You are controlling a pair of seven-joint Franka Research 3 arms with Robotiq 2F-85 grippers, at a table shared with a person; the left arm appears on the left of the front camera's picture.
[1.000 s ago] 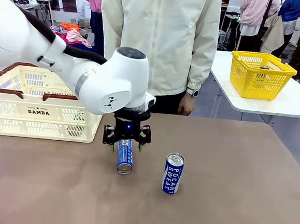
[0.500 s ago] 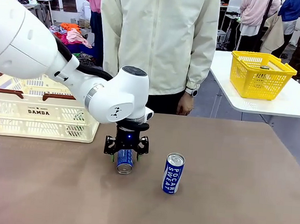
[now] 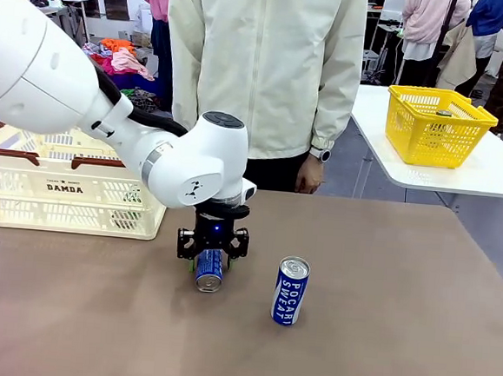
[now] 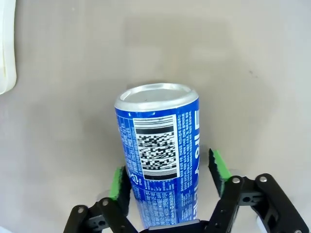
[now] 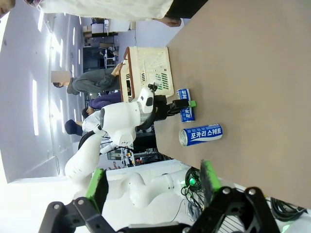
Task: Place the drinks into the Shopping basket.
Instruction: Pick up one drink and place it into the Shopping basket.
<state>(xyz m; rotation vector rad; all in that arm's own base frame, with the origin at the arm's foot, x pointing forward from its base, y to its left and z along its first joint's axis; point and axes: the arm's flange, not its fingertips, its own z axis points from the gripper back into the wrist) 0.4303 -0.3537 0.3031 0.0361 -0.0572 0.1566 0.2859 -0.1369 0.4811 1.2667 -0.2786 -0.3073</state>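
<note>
A blue Pocari Sweat can point(image 3: 209, 270) lies on its side on the brown table, its silver end towards the camera. My left gripper point(image 3: 211, 256) straddles it from above. In the left wrist view the can point(image 4: 158, 145) sits between the green pads point(image 4: 118, 183). One pad is against it and a thin gap shows at the other, so the gripper point(image 4: 167, 167) is open. A second blue can point(image 3: 290, 291) stands upright to the right. The cream Shopping basket point(image 3: 69, 182) stands at the table's left. My right gripper point(image 5: 153, 167) is open and holds nothing, far from both cans.
A person in a pale jacket stands at the table's far edge, one hand point(image 3: 309, 175) hanging near it. A yellow basket point(image 3: 435, 124) sits on a separate white table at the back right. Bare tabletop stretches in front and to the right.
My left gripper has come down over the lying can and its fingers have drawn in closer to the can's sides. The upright can has not moved.
</note>
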